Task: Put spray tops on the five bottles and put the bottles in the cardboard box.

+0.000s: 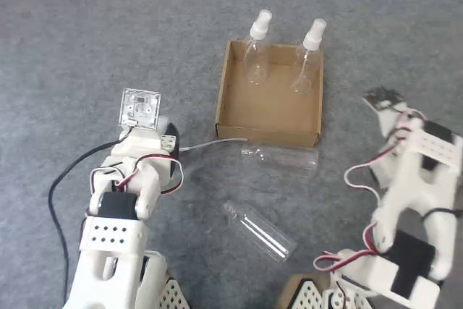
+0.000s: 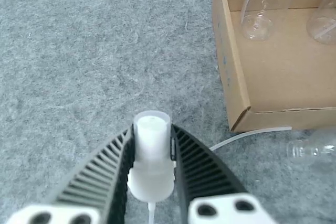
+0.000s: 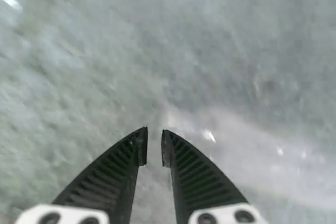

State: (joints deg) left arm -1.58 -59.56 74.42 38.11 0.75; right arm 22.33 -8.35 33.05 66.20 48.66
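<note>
1. Left hand (image 2: 152,129): at 8 o'clock from the cardboard box (image 1: 271,110), fingers clamped on either side of a white spray top (image 2: 151,148), nozzle end outward
2. Dip tube (image 1: 217,142): thin and white, not the held spray top's, running toward the box's near corner; its tip lies on the desk (image 1: 108,48) near the neck of the near bottle
3. Capped bottles, two (image 1: 257,52) (image 1: 307,63): clear, each with a white top, leaning on the box's 12 o'clock wall; judged finished
4. Near bottle (image 1: 281,155): clear, no top, on its side just outside the box's 6 o'clock wall, neck toward 9 o'clock
5. Second loose bottle (image 1: 259,231): clear, no top, on its side farther out at 6 o'clock from the box, slanted, well apart from both hands
6. Right hand (image 3: 154,140): at 3 o'clock from the box, fingers almost together with nothing between them
7. Step in hand, as judged: fitting the third top, with the near bottle the likely recipient
8. Next move, as judged: the held top's tube tip must be lined up with the bottle's narrow mouth and fed in. A bottle lying loose may roll, so the right hand would need to grip it first
</note>
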